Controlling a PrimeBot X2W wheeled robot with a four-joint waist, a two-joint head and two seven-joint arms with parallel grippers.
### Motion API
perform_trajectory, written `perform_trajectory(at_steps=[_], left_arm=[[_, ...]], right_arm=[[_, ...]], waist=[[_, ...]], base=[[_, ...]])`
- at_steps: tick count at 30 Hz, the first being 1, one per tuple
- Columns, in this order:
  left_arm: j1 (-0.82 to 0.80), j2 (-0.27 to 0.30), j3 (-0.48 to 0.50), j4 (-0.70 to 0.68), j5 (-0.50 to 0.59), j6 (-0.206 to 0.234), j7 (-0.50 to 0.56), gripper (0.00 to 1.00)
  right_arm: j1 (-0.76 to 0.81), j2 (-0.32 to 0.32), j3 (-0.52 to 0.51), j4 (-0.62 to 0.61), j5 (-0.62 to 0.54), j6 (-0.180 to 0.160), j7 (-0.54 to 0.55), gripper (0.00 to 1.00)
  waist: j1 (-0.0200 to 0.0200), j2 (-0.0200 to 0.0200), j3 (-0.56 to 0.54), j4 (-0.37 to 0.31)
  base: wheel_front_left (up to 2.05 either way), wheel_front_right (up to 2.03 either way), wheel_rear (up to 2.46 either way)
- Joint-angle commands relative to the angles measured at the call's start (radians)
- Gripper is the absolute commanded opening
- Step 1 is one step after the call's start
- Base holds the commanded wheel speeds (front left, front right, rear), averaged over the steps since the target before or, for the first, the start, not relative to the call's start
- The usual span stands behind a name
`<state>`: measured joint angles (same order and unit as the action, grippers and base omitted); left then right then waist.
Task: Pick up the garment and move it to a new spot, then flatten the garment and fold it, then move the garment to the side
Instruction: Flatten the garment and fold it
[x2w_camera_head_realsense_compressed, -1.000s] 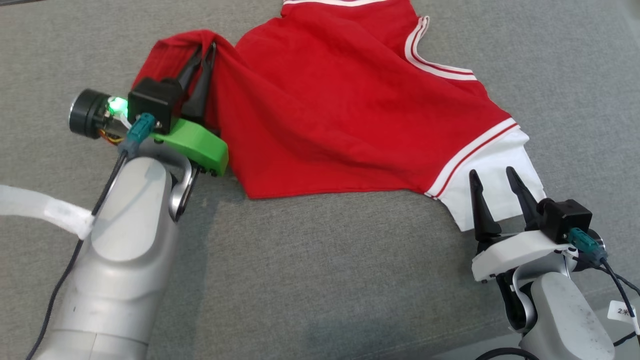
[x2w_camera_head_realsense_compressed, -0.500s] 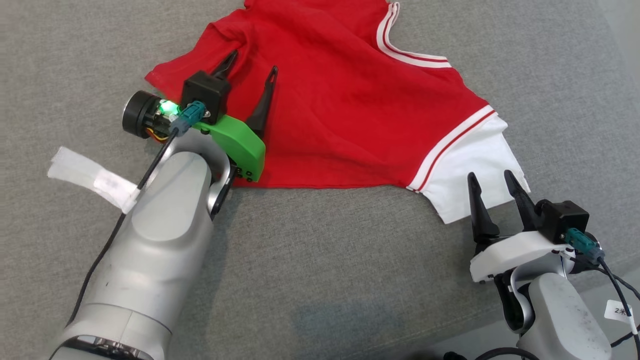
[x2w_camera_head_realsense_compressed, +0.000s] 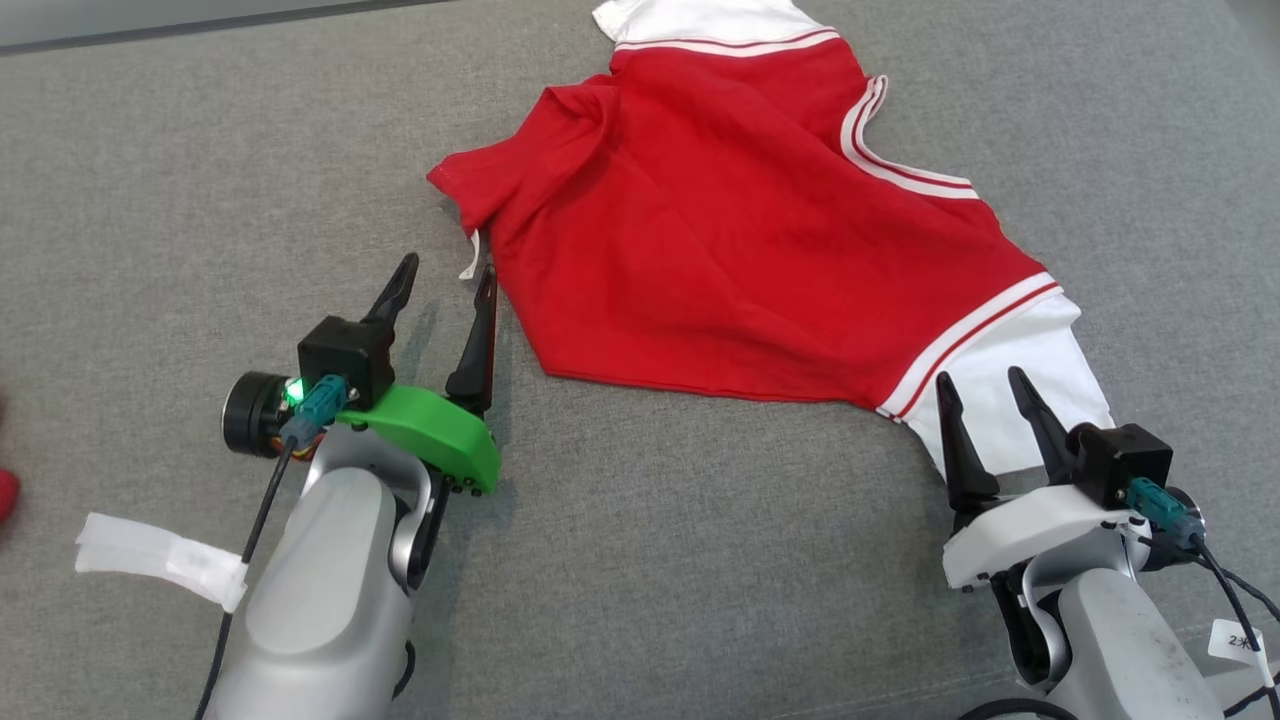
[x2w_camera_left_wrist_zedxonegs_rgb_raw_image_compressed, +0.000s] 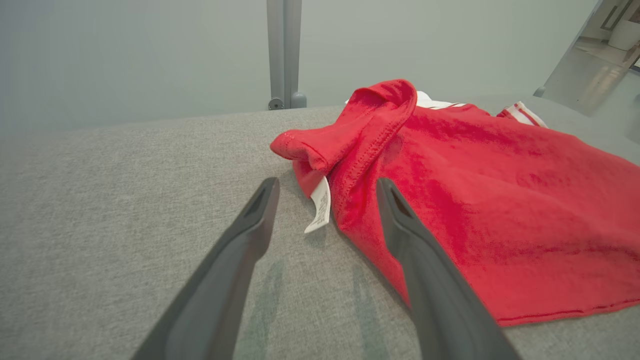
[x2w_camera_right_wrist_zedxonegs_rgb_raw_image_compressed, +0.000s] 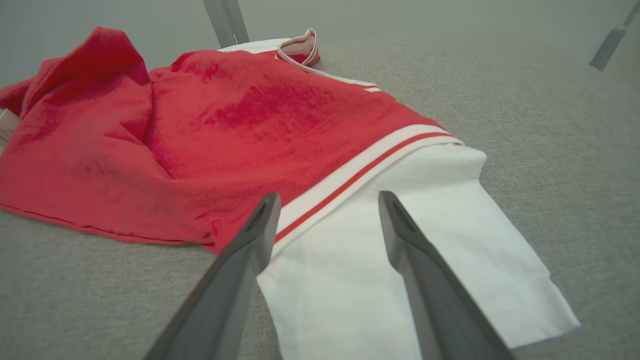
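Grey cushion (x2w_camera_head_realsense_compressed: 640, 560) under both claws: your left gripper (x2w_camera_head_realsense_compressed: 449, 265) and right gripper (x2w_camera_head_realsense_compressed: 979, 373) gape wide, holding nothing. Just beyond lies the red garment (x2w_camera_head_realsense_compressed: 740, 230), mid-surface. Pinch its rumpled far-left corner (x2w_camera_head_realsense_compressed: 520, 170) low, then draw outward to flatten.

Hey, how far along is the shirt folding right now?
Done: the red shirt with white sleeves lies on the grey fabric surface, mostly spread. In hand: nothing; the left hand is open beside the bunched hem corner, the right hand open over the near white sleeve. Left: smoothing that corner, folding, moving it aside.
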<state>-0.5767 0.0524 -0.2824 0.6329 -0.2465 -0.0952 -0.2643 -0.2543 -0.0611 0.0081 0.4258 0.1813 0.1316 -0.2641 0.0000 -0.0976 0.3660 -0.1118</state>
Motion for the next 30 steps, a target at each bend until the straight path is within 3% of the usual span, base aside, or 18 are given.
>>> perform_trajectory(at_steps=[1,7,12,13,14,15,18,25,26,28,30], left_arm=[[0.032,0.0,0.012,-0.004,0.009,0.004,0.0,1.0],[0.089,-0.001,0.026,0.023,0.016,-0.008,0.0,1.0],[0.105,-0.001,-0.007,0.048,-0.043,-0.019,0.0,1.0],[0.099,-0.001,-0.017,0.05,-0.049,-0.019,0.0,0.86],[0.091,-0.001,-0.027,0.049,-0.061,-0.021,0.0,0.84],[0.085,-0.001,-0.035,0.049,-0.073,-0.023,0.0,0.85],[0.066,0.0,-0.063,0.07,-0.096,-0.024,0.0,1.0],[0.023,-0.001,-0.11,0.153,-0.153,0.002,0.0,1.0],[0.014,-0.001,-0.118,0.161,-0.161,0.006,0.0,0.89],[-0.003,-0.001,-0.132,0.157,-0.168,0.004,0.0,0.0],[-0.011,-0.001,-0.15,0.143,-0.152,-0.003,0.0,0.0]], right_arm=[[0.009,-0.004,0.002,0.001,0.0,-0.002,0.001,1.0],[0.017,-0.011,0.003,0.003,0.007,-0.002,0.001,1.0],[0.024,-0.013,0.001,0.005,0.005,-0.002,0.001,1.0],[0.024,-0.013,0.001,0.005,0.006,-0.002,0.001,1.0],[0.023,-0.012,0.002,0.005,0.006,-0.002,0.001,1.0],[0.022,-0.012,0.003,0.004,0.006,-0.002,0.001,1.0],[0.013,-0.01,0.009,0.003,0.005,-0.002,0.001,1.0],[-0.002,-0.009,0.02,0.001,0.008,-0.002,0.001,1.0],[-0.005,-0.009,0.021,0.0,0.008,-0.002,0.001,1.0],[-0.008,-0.008,0.02,-0.001,0.009,-0.002,0.001,1.0],[-0.007,-0.008,0.015,-0.002,0.01,-0.002,0.001,1.0]], waist=[[0.0,0.0001,-0.024,0.02],[0.0,0.0001,-0.013,-0.005],[0.0,0.0001,-0.007,-0.027],[0.0,0.0001,-0.006,-0.03],[0.0,0.0001,-0.004,-0.034],[0.0,0.0001,-0.003,-0.037],[0.0,0.0001,0.001,-0.047],[0.0,0.0001,0.009,-0.061],[0.0,0.0001,0.011,-0.062],[0.0,0.0001,0.014,-0.064],[0.0,0.0001,0.016,-0.063]], base=[[0.0,0.0,0.0],[0.0,0.0,0.0],[0.0,0.0,0.0],[0.0,0.0,0.0],[0.0,0.0,0.0],[0.0,0.0,0.0],[0.0,0.0,0.0],[0.0,0.0,0.0],[0.0,0.0,0.0],[0.0,0.0,0.0],[0.0,0.0,0.0]])
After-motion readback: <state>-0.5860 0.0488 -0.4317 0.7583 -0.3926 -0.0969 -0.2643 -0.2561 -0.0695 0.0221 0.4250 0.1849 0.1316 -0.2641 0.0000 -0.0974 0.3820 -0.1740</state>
